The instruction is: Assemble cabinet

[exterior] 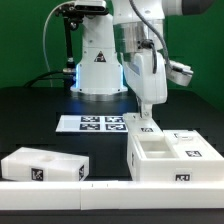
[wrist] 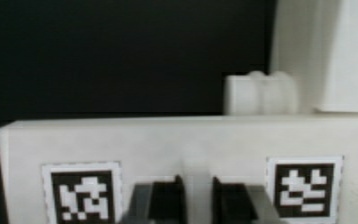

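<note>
Black counter (exterior: 40,125) fills the exterior view; the cabinet (exterior: 175,160) sits at four o'clock, the end effector (exterior: 146,117) at its rear wall. Wrist view: fingers (wrist: 155,203) together, seemingly pinching the tagged panel (wrist: 176,150). Keep it square while moving.

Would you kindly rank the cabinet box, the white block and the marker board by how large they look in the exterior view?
1. Cabinet box, largest.
2. White block.
3. Marker board, smallest-looking, though it lies farther from the camera, so the order of the last two is unsure.
</note>
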Robot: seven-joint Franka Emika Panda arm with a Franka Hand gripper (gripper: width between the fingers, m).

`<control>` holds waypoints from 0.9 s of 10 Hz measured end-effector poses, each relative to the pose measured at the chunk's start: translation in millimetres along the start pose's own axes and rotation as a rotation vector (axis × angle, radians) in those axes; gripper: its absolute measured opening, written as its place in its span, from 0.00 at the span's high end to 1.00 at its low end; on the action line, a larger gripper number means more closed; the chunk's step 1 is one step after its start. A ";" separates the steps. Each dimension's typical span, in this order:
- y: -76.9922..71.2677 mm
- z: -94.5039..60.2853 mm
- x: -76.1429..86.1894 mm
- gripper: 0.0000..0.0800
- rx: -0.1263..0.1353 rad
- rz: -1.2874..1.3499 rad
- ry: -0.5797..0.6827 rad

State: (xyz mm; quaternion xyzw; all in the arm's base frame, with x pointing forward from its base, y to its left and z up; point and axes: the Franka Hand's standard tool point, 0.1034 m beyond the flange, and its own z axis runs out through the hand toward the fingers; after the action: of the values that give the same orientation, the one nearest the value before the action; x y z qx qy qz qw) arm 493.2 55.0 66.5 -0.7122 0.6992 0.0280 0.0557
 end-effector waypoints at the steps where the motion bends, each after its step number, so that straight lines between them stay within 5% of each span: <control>1: -11.4 1.2 -4.0 0.92 0.020 0.034 0.009; 3: -18.8 1.7 -7.6 0.92 0.052 0.022 0.034; 8: -19.6 1.8 -5.6 0.92 0.053 0.025 0.034; 9: -30.5 1.8 -4.5 0.92 0.058 0.027 0.032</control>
State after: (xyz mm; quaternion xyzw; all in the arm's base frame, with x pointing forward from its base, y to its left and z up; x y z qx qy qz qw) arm 523.6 60.2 66.6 -0.7009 0.7103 -0.0031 0.0646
